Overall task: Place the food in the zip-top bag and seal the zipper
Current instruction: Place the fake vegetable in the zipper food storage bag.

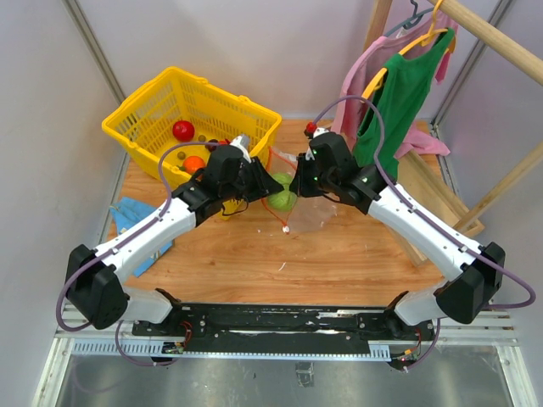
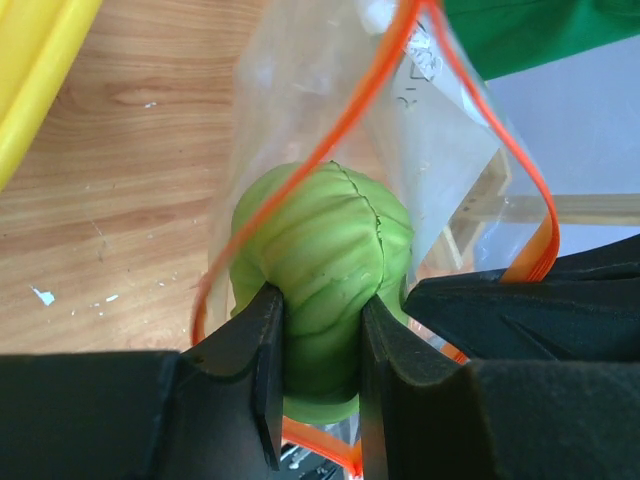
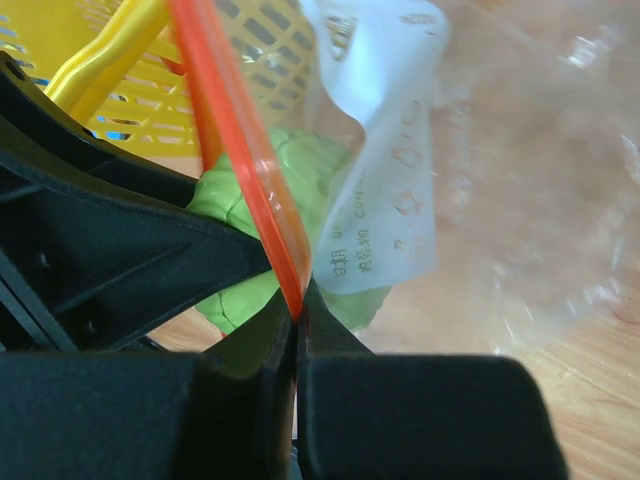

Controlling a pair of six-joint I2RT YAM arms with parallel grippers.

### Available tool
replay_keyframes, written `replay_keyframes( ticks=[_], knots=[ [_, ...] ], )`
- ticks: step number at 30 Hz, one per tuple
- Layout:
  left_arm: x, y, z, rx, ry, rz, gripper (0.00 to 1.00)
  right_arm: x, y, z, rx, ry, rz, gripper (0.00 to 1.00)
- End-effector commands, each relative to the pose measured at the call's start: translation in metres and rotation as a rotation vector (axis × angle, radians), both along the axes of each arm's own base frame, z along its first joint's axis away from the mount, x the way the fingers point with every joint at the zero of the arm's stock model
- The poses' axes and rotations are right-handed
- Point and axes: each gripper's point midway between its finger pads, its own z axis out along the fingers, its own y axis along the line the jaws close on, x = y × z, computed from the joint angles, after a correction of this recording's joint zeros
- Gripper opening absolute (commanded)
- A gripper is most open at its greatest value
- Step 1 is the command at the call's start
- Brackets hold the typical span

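My left gripper (image 1: 265,188) is shut on the light-green ball (image 1: 282,193), which sits in the open mouth of the clear zip-top bag (image 1: 316,214). In the left wrist view the ball (image 2: 320,250) is squeezed between my fingers (image 2: 262,350), ringed by the orange zipper strip (image 2: 350,120). My right gripper (image 1: 299,180) is shut on the zipper strip (image 3: 245,160) and holds the mouth up; the ball (image 3: 255,240) and the bag's white label (image 3: 390,200) show behind it. A red fruit (image 1: 182,130) and an orange (image 1: 194,164) lie in the yellow basket (image 1: 153,106). The grape bunch is hidden.
The yellow basket stands at the back left, close behind my left arm. A blue cloth (image 1: 136,222) lies at the left edge. A wooden rack with green (image 1: 399,97) and pink garments stands at the back right. Grey walls surround the table.
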Motion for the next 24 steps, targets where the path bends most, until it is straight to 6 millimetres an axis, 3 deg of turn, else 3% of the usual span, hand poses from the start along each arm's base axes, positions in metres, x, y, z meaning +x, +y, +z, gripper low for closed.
replay_keyframes(
  ticks=[1,9,12,18,24],
  knots=[
    [0.0,-0.013,0.025,-0.041,-0.065,-0.041,0.18,0.0,0.005,-0.004,0.035,0.011,0.013,0.01],
    [0.0,-0.013,0.024,0.004,-0.078,-0.046,0.65,0.003,-0.001,-0.002,0.073,0.005,-0.014,0.01],
    [0.0,-0.011,0.031,0.023,-0.099,-0.046,0.76,0.004,-0.004,-0.004,0.077,0.01,-0.027,0.01],
    [-0.003,-0.002,0.053,0.058,-0.156,-0.051,0.84,0.006,-0.013,-0.007,0.081,0.016,-0.054,0.01],
    [-0.001,0.023,0.069,0.171,-0.218,0.002,0.86,0.006,-0.015,-0.006,0.096,0.011,-0.051,0.01]
  ],
)
